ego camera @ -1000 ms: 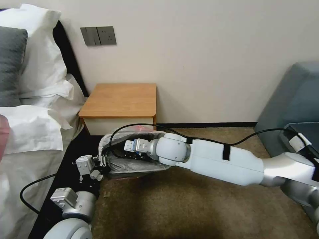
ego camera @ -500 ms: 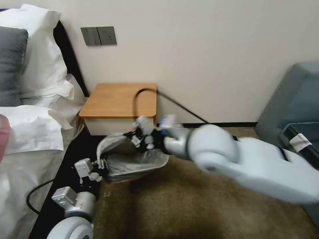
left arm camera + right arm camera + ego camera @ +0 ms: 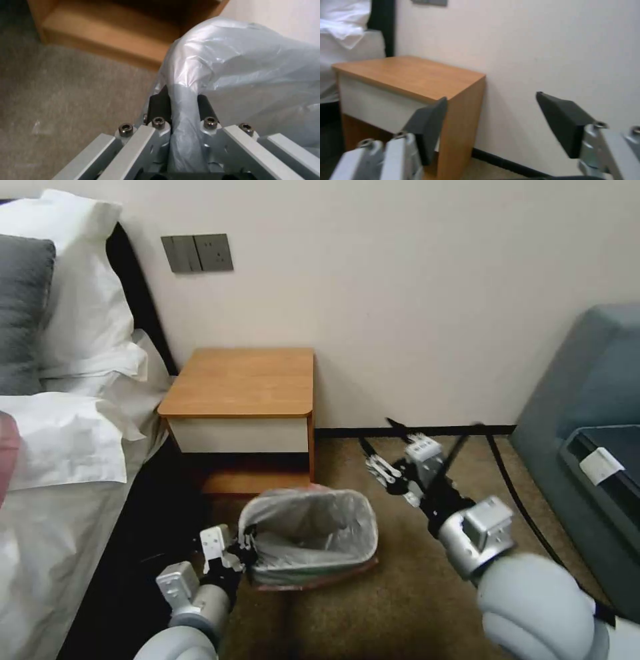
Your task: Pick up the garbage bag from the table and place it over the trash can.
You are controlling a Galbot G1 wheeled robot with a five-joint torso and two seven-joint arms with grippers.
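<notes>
While the left gripper (image 3: 245,548) sits low at the robot's near left, its fingers (image 3: 160,105) are clenched on a fold of the garbage bag (image 3: 313,527) at the left end of the trash can (image 3: 303,580). The bag lies already draped into and over the bin, its pinkish edge showing along the lower front, so the thing to be handled is right at those fingers and stretches away from them toward the robot's right, along the long side of the bin. The left arm is plainly the nearer one. The right gripper (image 3: 395,457) hangs beyond the bin's right end, well apart from the plastic, with its fingers spread and holding nothing. Farther off, the desk (image 3: 240,380) stands against the wall with a bare top, and the bin is held above the carpet in front of it.

The left wrist view shows what the head view cannot: the film is pinched between the two dark pads, bunched into a ridge running up over the rim. The right wrist view shows the open pads pointed at the desk's side and the wall.
</notes>
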